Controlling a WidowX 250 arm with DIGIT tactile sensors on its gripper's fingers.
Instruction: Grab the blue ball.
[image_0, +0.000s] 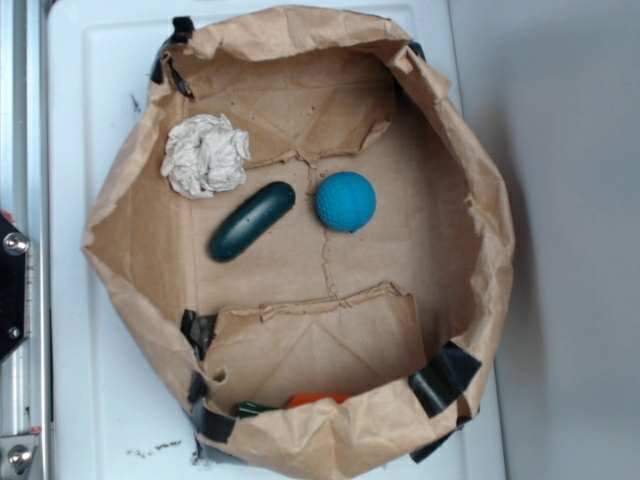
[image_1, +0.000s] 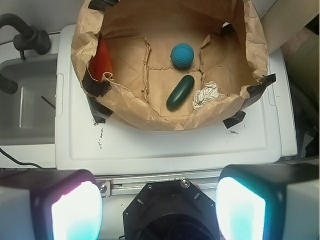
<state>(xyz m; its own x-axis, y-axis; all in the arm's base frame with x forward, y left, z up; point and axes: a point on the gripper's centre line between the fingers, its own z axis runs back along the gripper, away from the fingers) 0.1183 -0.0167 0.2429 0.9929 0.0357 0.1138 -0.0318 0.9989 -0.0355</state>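
Observation:
The blue ball (image_0: 346, 201) (image_1: 182, 54) is a small turquoise sphere lying on the floor of a brown paper-lined bin (image_0: 470, 300) (image_1: 130, 115), near its middle. In the wrist view my gripper (image_1: 159, 210) hangs high above and well short of the bin, over the robot's black base. Its two fingers (image_1: 75, 210) stand wide apart with nothing between them. The gripper does not show in the exterior view.
A dark teal capsule (image_0: 251, 221) (image_1: 180, 92) lies beside the ball, and a crumpled paper wad (image_0: 206, 154) (image_1: 206, 94) sits just past it. An orange object (image_0: 318, 399) (image_1: 103, 59) rests against the bin wall. The bin stands on a white lid (image_1: 165, 145).

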